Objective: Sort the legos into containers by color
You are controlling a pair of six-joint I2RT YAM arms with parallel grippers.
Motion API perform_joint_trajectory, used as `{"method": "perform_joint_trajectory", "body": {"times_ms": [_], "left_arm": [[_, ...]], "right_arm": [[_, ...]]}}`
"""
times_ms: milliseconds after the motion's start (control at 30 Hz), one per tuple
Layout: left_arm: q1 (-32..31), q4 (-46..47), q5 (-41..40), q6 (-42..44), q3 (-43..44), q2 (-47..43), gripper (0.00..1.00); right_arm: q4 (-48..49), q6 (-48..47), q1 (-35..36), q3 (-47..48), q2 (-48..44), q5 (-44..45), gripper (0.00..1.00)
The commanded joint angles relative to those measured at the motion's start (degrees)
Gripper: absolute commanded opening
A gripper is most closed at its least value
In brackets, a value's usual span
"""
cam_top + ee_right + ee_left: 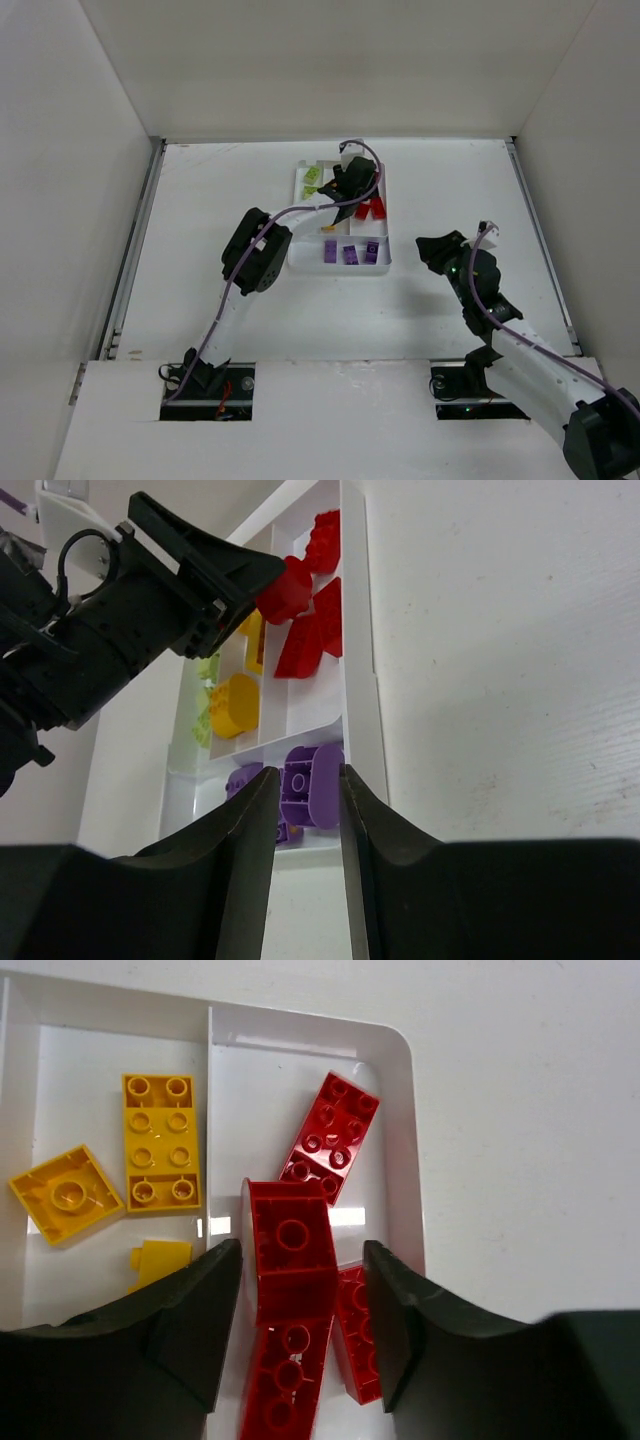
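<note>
Legos (372, 208) lie by color in the white tray (303, 252), which sits near the far edge of the tabletop (200, 260), about in the middle. Green bricks (312, 178) are in the left long part. Yellow bricks (160, 1140) are in the middle one and red bricks (330, 1135) in the right one. Purple bricks (350, 254) are in the short part across the near end.

The left gripper (303, 1265) hangs over the red part, close to the tray's right wall. Its fingers are partly open around one red brick (292, 1245) that leans on the other red ones. A gap shows on one side, so the brick looks loose, though I cannot be sure.

The right gripper (307, 775) is raised over bare tabletop just beside the tray's near right corner. Its fingers are almost together and hold nothing. Wide bare tabletop lies on both sides of the tray.
</note>
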Motion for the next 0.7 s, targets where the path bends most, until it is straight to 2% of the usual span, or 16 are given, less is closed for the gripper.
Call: {"method": "perform_joint_trajectory", "body": {"times_ms": [0, 200, 267, 300, 467, 567, 667], "left_arm": [[0.41, -0.27, -1.57, 3.08, 4.20, -0.55, 0.54], [-0.38, 0.53, 0.72, 5.10, 3.24, -3.70, 0.77], [-0.82, 1.14, 1.25, 5.80, 1.49, -6.33, 0.88], [-0.99, 1.58, 1.51, 6.07, 0.26, -7.82, 1.00], [-1.44, 4.13, 0.81, 7.83, -9.84, -18.89, 1.00], [-1.17, 5.53, -2.52, 7.48, -19.67, -28.29, 1.00], [-1.08, 7.46, -4.63, 6.08, -32.14, -38.92, 1.00]], "right_arm": [[3.21, -0.01, -0.14, -0.51, -1.32, -1.07, 0.37], [3.82, -0.01, -0.05, -0.43, -0.53, -1.07, 0.38], [4.00, -0.01, 0.03, -0.52, -0.26, -1.07, 0.38], [4.00, -0.01, 0.03, -0.52, -0.18, -1.07, 0.38], [4.00, -0.01, 0.12, -0.69, -0.09, -0.37, 0.38], [4.00, -0.01, -0.23, -0.87, -0.18, -0.28, 0.39], [4.09, -0.01, -0.23, -0.87, 0.09, -0.02, 0.46]]}}
